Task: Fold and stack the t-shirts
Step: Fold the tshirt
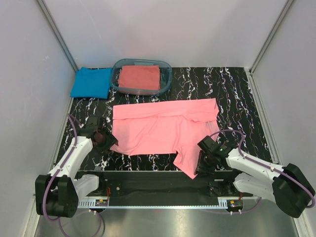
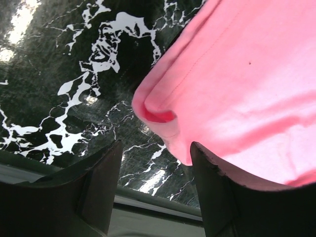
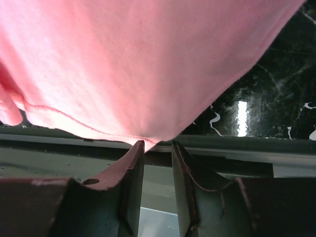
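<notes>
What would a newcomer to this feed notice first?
The light pink t-shirt, spread partly folded across the middle of the black marbled table, one sleeve trailing toward the near edge. The left gripper is open at its near left corner, the right gripper narrowly open at the sleeve tip. At the back, a folded blue t-shirt lies left of a clear tub holding a coral-red t-shirt.

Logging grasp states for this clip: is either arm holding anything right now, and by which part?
Left fingers are open and hold nothing. Right fingers are nearly closed at the pink t-shirt's near tip; whether they pinch it cannot be told.
</notes>
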`<state>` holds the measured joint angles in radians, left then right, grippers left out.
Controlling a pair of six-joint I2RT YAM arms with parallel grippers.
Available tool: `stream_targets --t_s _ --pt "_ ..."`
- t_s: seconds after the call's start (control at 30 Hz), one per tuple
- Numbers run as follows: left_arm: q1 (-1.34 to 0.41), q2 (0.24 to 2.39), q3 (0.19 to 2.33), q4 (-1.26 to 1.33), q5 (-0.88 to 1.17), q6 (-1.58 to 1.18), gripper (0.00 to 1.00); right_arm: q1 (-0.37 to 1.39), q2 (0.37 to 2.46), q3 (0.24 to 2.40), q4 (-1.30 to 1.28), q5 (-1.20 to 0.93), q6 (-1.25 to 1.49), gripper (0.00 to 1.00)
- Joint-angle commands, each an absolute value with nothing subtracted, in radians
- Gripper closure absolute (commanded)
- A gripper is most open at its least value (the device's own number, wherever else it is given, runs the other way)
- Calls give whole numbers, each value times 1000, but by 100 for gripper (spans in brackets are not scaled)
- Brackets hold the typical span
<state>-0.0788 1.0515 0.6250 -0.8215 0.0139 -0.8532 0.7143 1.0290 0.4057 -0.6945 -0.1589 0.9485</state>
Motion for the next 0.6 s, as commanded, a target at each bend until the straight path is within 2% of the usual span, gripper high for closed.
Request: stream_targets --t_s 0.0,0.17,0.4,0.47,0.53,0.57 --pt "-83 1051 637 -776 49 -836 38 733 1043 416 -623 -112 974 64" --pt "-83 1068 649 -769 52 -836 38 753 1110 433 -608 -127 988 55" --pt "-83 1086 679 -779 43 -830 38 814 1224 413 -497 -147 1043 57" --pt "-83 1086 683 -782 38 -824 38 821 1223 416 -489 -143 1054 62" --pt "-83 1088 686 -785 37 -821 38 821 1204 440 -524 -124 1060 83" --pt "-81 1088 687 -785 35 -819 39 821 1195 451 -543 -109 1063 87"
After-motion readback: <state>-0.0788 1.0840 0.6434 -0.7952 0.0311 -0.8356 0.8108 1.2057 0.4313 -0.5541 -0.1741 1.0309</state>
